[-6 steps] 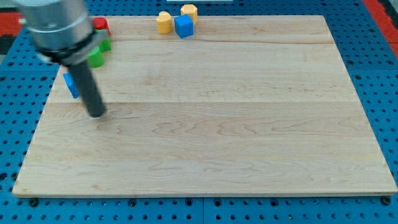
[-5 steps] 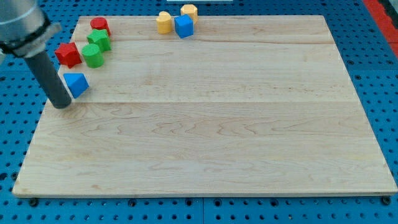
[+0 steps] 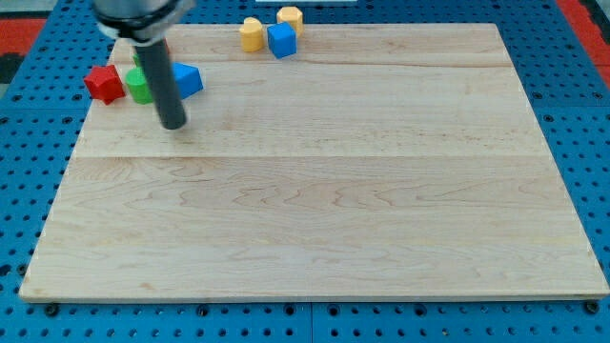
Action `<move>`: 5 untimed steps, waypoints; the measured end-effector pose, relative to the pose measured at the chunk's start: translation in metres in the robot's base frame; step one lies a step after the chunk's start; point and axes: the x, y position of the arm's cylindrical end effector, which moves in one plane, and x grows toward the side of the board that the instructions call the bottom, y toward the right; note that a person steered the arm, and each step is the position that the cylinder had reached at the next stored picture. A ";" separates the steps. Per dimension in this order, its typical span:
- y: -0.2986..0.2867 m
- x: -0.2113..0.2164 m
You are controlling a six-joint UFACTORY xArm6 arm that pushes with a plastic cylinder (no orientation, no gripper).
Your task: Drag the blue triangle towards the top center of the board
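Wooden board (image 3: 315, 191) on a blue pegboard surface (image 3: 591, 143). My tip (image 3: 173, 125) rests on the board in the upper left of the frame, just below the blue triangle (image 3: 188, 80), whose left part is hidden behind the rod. The arm carries no jaws, only the rod. Left of the rod lie a green block (image 3: 140, 86), partly covered so its shape is uncertain, and a red block (image 3: 104, 84) at the board's left edge. At the top edge, left of centre, a blue cube (image 3: 281, 40) sits touching two yellow blocks: one (image 3: 252, 34) to its left, one (image 3: 290, 17) above it.
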 end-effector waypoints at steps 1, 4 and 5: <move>-0.018 -0.028; 0.124 -0.119; 0.127 -0.090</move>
